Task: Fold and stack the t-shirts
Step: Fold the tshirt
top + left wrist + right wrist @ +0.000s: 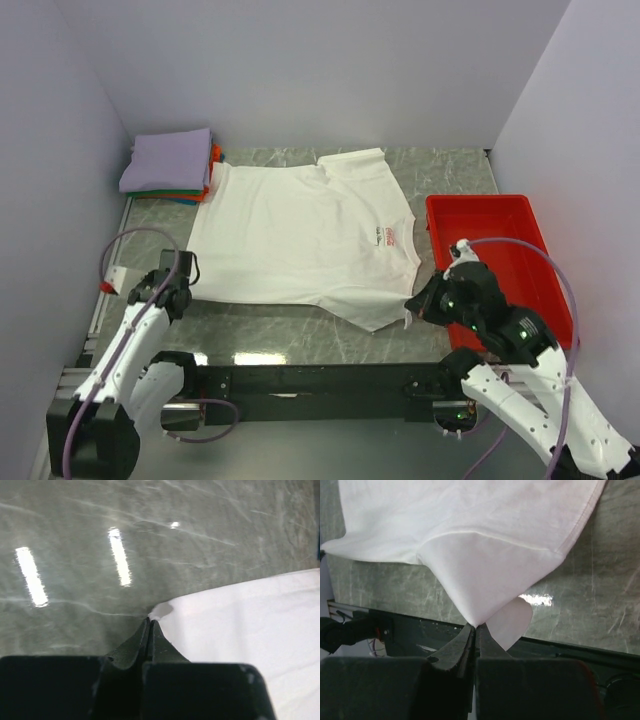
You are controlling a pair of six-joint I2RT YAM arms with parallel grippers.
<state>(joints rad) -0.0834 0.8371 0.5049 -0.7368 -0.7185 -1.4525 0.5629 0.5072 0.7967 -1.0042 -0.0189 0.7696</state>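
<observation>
The white t-shirt [300,235] lies spread on the grey marble table, small red chest logo [390,237] facing up. My left gripper [183,290] is shut on the shirt's near-left hem corner [161,611]. My right gripper [418,305] is shut on the near-right sleeve, pinching a peak of white cloth [480,595] lifted off the table. A folded stack with a lavender tee [168,160] on top and orange, green and blue edges below sits at the far left corner.
A red plastic tray [500,255] stands at the right, beside my right arm. Grey walls close in the left, back and right. The black base rail [300,380] runs along the near edge.
</observation>
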